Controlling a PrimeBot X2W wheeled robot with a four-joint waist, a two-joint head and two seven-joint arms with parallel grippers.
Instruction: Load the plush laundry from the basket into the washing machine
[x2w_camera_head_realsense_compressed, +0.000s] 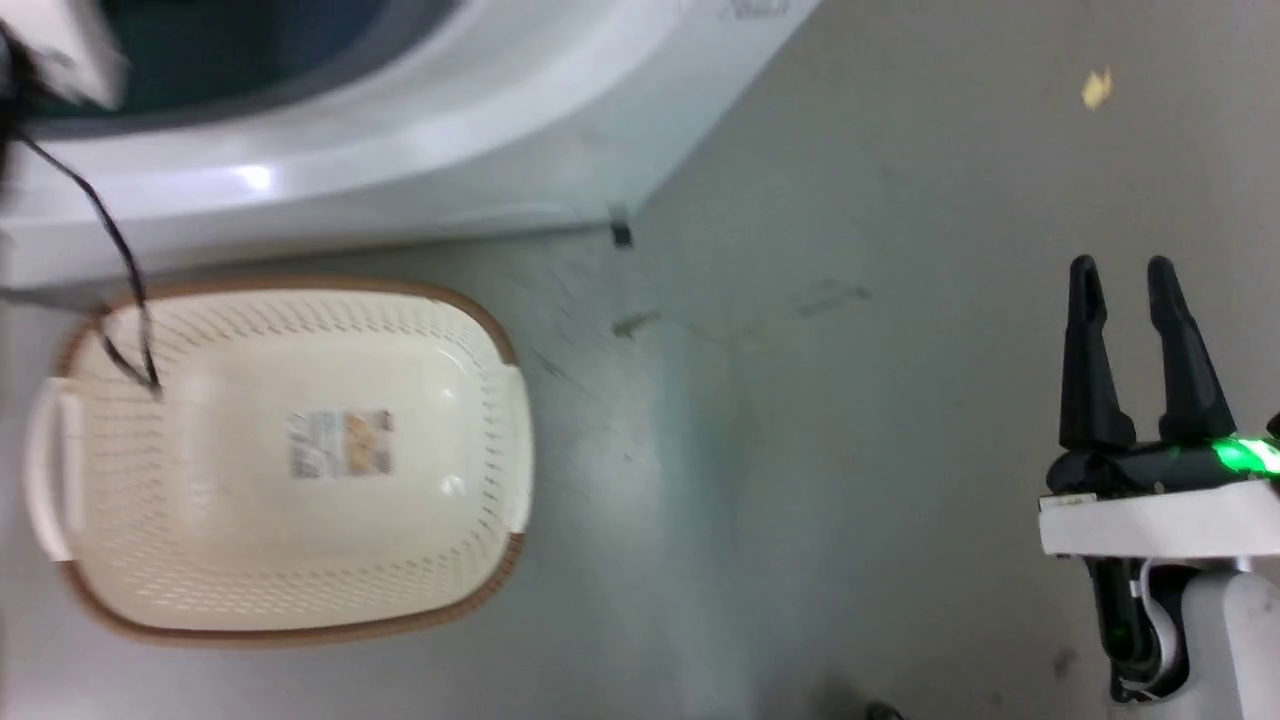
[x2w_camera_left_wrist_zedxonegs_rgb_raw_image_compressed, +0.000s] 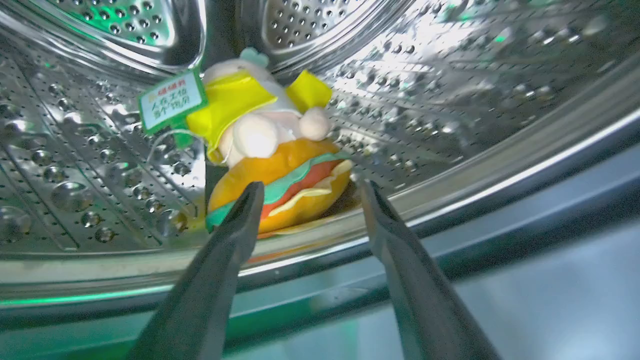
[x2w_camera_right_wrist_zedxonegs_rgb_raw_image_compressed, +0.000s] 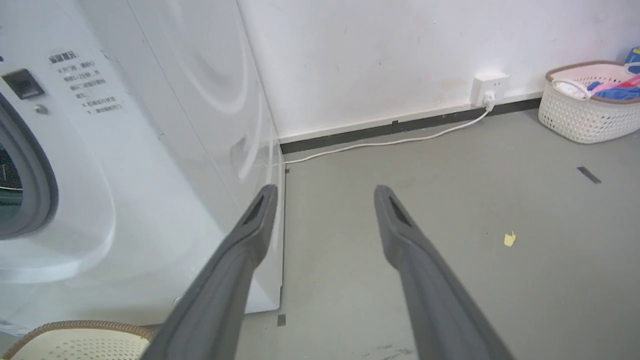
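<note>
The small stuffed toy, a pale pink figure with yellow sleeves on an orange burger bun (x2w_camera_left_wrist_zedxonegs_rgb_raw_image_compressed: 265, 150), is seen lying inside the shiny steel drum (x2w_camera_left_wrist_zedxonegs_rgb_raw_image_compressed: 90, 165) of the big white washing machine (x2w_camera_head_realsense_compressed: 450, 130), near its front lip. It is judged to be light, soft and squashy, and not easily broken. The fat bun is best pinched, not the thin green-white tag (x2w_camera_left_wrist_zedxonegs_rgb_raw_image_compressed: 165, 100).

The left gripper (x2w_camera_left_wrist_zedxonegs_rgb_raw_image_compressed: 311, 187) is held with its jaws apart around the bun; whether a finger touches it cannot quite be told. The right gripper (x2w_camera_head_realsense_compressed: 1122, 268) is also spread apart, with nothing held, over the smooth grey floor (x2w_camera_head_realsense_compressed: 800, 450).

The cream plastic basket with holes and a brown rim (x2w_camera_head_realsense_compressed: 300, 286) is set just beside the washer. A white wall (x2w_camera_right_wrist_zedxonegs_rgb_raw_image_compressed: 375, 60) and a white cable (x2w_camera_right_wrist_zedxonegs_rgb_raw_image_compressed: 400, 141) are seen farther off.
</note>
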